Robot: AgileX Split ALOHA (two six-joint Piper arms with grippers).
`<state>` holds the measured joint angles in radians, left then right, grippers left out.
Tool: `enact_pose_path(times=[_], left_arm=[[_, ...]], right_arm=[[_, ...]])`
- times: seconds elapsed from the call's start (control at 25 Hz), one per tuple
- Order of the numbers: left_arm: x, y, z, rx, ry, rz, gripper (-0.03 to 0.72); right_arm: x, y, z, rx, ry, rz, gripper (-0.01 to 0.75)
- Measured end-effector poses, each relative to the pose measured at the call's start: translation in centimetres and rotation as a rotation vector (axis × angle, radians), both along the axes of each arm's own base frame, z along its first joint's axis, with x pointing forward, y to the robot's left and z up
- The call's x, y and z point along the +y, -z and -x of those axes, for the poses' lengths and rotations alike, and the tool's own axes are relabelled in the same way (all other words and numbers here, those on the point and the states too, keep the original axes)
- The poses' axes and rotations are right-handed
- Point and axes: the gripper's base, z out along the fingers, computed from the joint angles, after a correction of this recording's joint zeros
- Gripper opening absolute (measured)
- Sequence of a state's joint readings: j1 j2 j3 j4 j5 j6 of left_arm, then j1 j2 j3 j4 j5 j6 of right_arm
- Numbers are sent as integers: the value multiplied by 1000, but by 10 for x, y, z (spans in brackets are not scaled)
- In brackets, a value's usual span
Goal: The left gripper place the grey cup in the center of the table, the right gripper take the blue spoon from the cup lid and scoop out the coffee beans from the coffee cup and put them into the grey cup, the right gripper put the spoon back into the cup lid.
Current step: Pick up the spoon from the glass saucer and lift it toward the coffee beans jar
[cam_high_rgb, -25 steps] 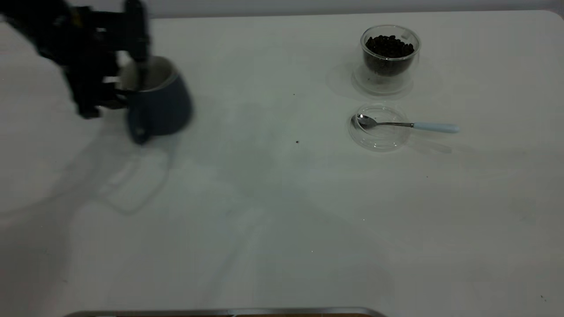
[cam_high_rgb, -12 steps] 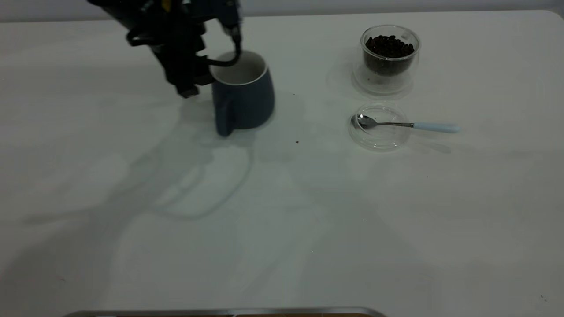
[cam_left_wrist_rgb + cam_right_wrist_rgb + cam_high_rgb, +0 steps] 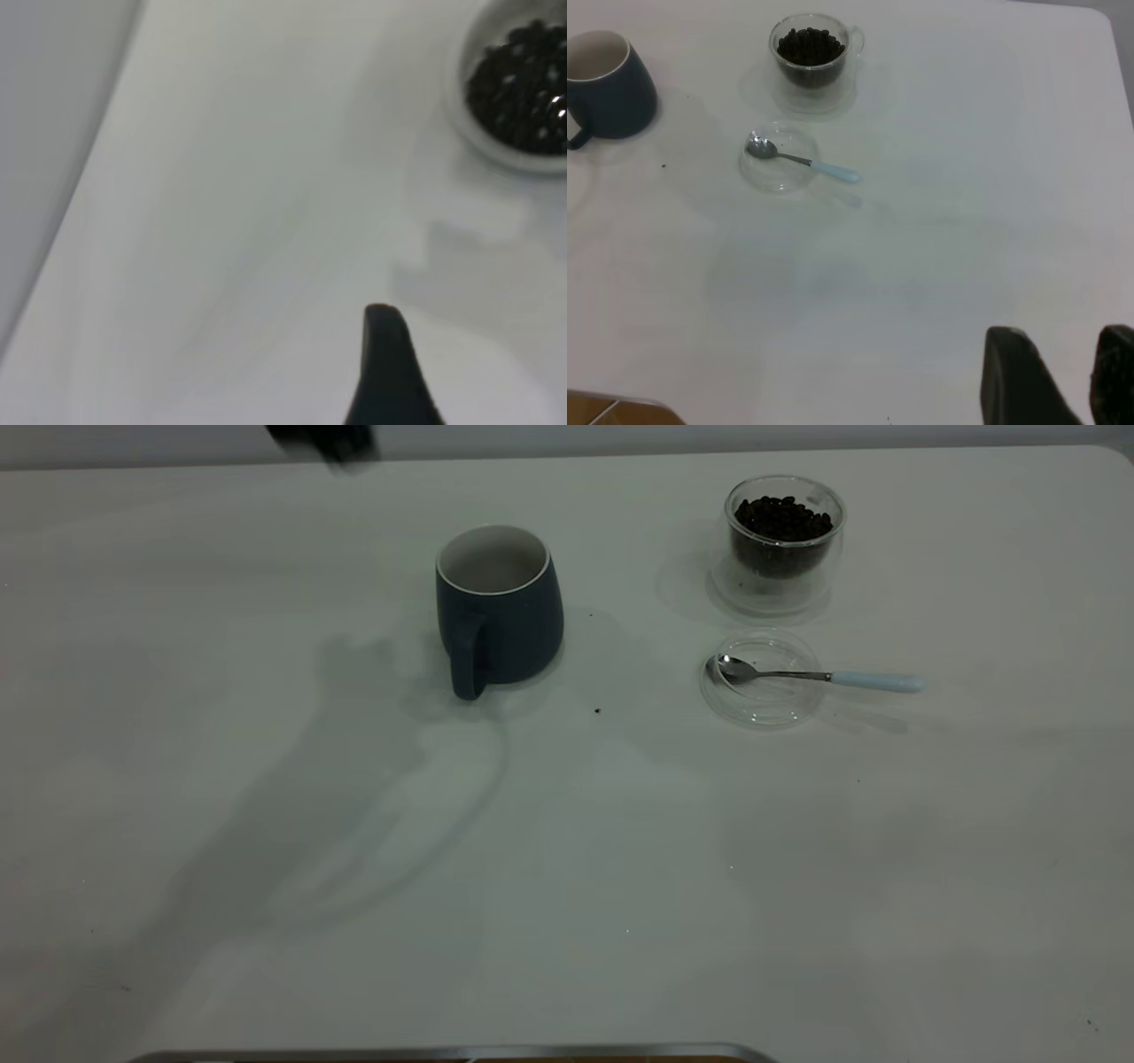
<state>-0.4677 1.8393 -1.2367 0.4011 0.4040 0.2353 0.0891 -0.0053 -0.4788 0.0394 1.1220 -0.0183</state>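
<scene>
The blue spoon [image 3: 815, 677] lies in the right half of the exterior frame, its steel bowl resting in the clear cup lid [image 3: 762, 680] and its pale blue handle sticking out over the rim toward the right. It looks light, stiff and slick; the overhanging handle is the sensible place to pinch it, since the bowl sits low inside the lid, which may well slide if nudged. Just above it stands the glass coffee cup [image 3: 783, 542], full of beans and likely fragile. The grey cup [image 3: 498, 609] stands upright near the upper centre of the worktop [image 3: 567, 886], handle toward the camera.

The exterior view shows only a dark blur of the left end effector [image 3: 321, 441] at the top edge; whether it is spread I cannot tell. The right wrist view alone shows the right end effector [image 3: 1063, 376], fingers slightly parted, holding nothing, well apart from the spoon.
</scene>
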Motion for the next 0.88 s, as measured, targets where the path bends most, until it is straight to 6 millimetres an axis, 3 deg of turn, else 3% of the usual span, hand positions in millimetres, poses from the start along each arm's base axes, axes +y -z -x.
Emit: enact_pose_path(times=[0.2,0.32,0.48,0.64,0.88], left_arm=[[40,-93,57,16,-352,69,567],[65,-136,99,16,-483,96,567],[94,-178,155,-17,-590,183,567],[112,-189,198,-44,-593,281,567],[135,-154,262,-5,-563,367,567]], right_arm=[[0,0,0,0,0,0,238],[0,0,0,0,0,0,238],[0,0,0,0,0,0,238],[0,0,0,0,0,0,238],[0,0,0,0,0,0,238]])
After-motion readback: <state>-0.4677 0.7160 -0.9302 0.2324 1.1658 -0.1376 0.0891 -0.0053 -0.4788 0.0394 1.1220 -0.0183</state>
